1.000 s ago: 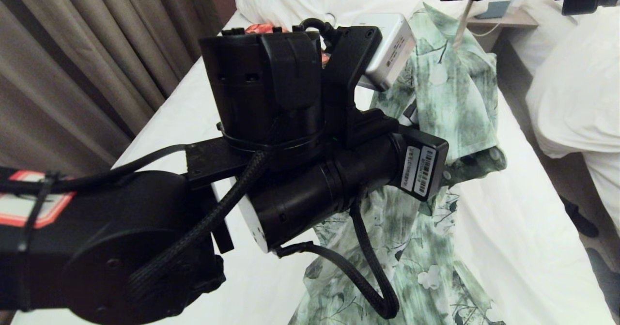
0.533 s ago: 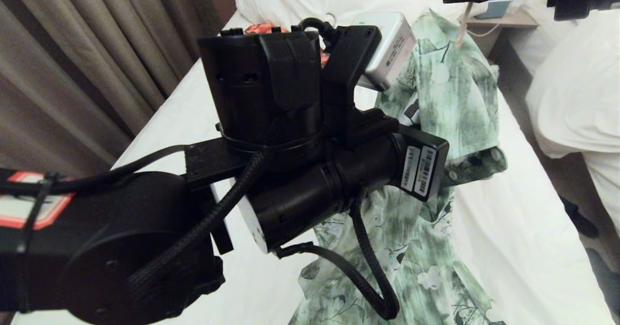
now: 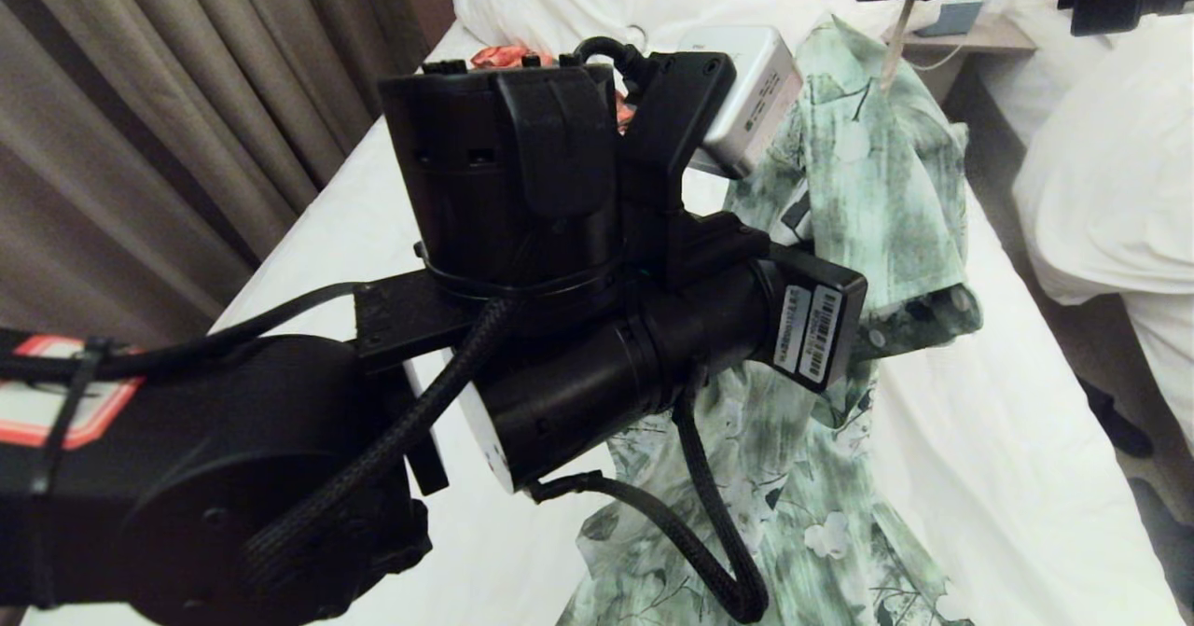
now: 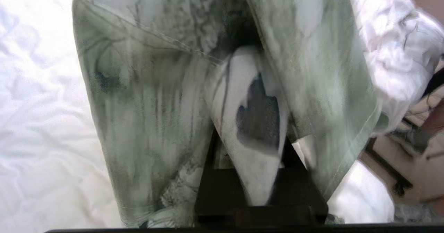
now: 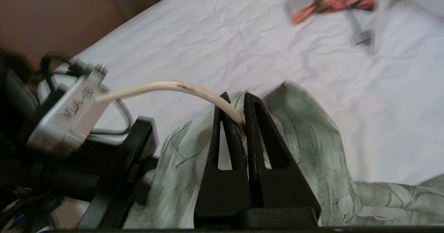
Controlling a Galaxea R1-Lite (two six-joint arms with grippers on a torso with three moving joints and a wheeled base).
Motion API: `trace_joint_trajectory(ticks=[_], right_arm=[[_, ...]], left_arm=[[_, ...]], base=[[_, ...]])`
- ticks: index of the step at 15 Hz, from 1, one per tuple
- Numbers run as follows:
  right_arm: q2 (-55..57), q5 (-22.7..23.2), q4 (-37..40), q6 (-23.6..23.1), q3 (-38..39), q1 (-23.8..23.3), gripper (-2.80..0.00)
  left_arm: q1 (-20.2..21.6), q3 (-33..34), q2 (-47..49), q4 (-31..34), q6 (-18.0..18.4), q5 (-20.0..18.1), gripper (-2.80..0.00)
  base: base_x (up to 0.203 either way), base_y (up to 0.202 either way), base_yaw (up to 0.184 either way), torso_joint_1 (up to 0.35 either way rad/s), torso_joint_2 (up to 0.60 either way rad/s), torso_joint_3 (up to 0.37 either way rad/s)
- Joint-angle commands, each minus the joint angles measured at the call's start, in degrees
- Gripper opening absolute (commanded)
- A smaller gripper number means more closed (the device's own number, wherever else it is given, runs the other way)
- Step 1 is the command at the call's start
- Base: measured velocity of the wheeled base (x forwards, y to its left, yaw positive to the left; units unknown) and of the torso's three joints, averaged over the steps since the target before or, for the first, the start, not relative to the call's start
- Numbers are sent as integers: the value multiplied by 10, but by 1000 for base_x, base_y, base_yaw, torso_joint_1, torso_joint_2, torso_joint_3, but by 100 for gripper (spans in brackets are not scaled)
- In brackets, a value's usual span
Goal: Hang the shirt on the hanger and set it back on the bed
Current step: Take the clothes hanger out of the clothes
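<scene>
Right gripper (image 5: 236,116) is clenched on the hanger (image 5: 166,86) hook, the shirt (image 3: 867,187) draped beneath, above the bed (image 3: 979,439). Left gripper (image 4: 248,177) pinches shirt fabric; release should be gentle.

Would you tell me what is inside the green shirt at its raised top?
The cream hanger runs into the shirt, where the right gripper clamps its exposed part. The rest of the hanger is covered by fabric.

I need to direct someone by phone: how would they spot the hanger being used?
Start at the long white bed and find the pale green floral shirt held up above it. The hanger is the thin cream rod rising from the shirt's neck, pinched in the right gripper; nothing else there is slim and cream.
</scene>
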Motion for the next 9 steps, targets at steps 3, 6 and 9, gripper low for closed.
trace_joint_trajectory(ticks=[3,6,9], right_arm=[[-2,1,4,0,0,2,-280],[-2,0,-10,0,0,1,-280],[0,-20,-28,0,0,2,-280]], left_arm=[[-1,1,-2,-2,1,1,0],[0,3,-7,-2,4,4,0],[3,20,-33,-1,6,4,0]], base=[[0,0,0,0,0,0],[0,0,0,0,0,0],[0,0,0,0,0,0]])
